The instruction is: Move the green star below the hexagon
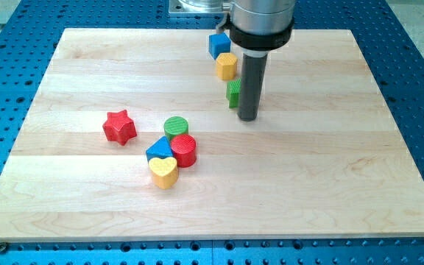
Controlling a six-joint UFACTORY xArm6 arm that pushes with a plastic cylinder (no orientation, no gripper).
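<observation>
The hexagon lies just below the cube, a partly hidden block just below it.

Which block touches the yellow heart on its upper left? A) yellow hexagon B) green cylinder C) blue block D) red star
C: the blue block sits against the upper left of the yellow heart, while the red star stands apart toward the view's left.
</observation>
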